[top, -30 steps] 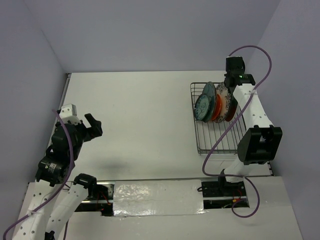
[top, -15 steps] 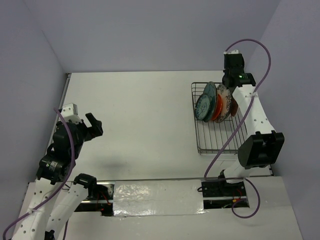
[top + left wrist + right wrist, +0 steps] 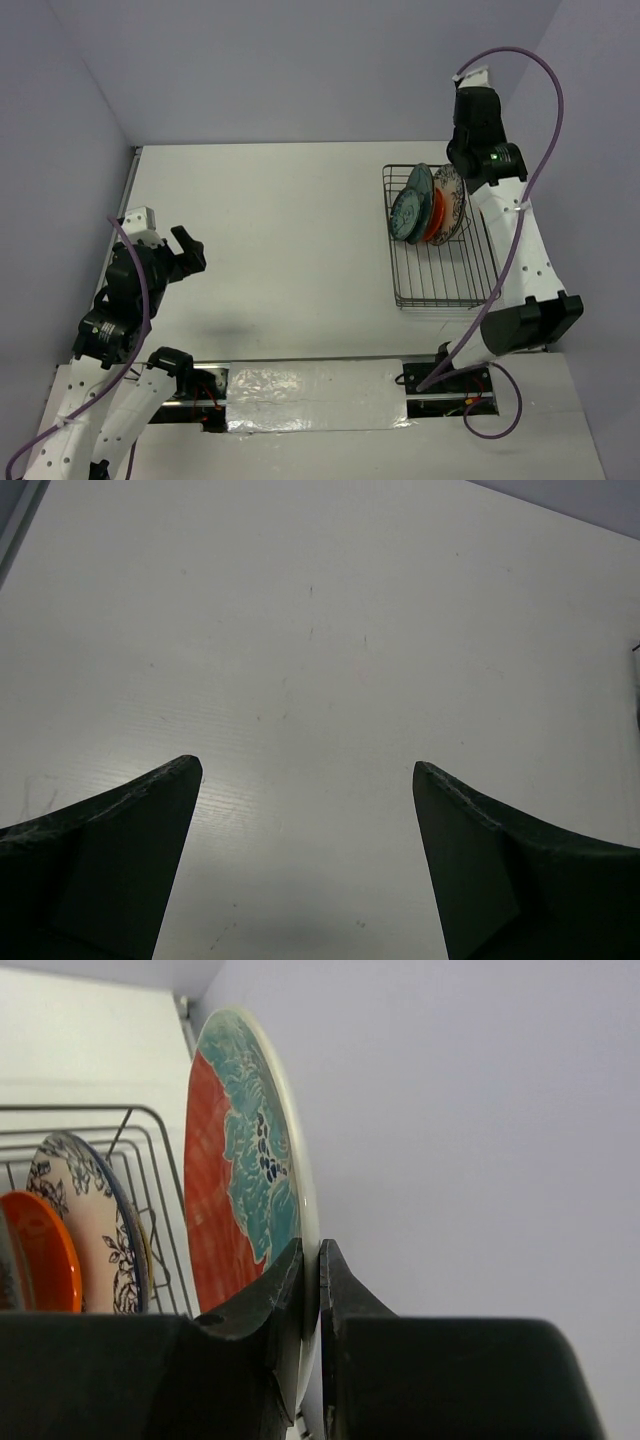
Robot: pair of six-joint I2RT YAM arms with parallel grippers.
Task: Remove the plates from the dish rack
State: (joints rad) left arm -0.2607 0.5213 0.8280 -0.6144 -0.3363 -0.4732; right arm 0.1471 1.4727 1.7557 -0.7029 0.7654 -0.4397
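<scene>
One teal-and-red plate [image 3: 235,1160] clamped rim-on in my right end effector [image 3: 310,1250]: lift straight, clearing floral plate [image 3: 95,1220] and dish rack [image 3: 440,270].

Left gripper [image 3: 305,768] spread wide above white table [image 3: 330,630]; rightmost dark sliver [image 3: 636,647], perhaps wire.

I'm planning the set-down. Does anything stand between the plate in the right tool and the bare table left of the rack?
Yes: the floral plate, orange plate and teal plates stand in the rack on that side.
</scene>
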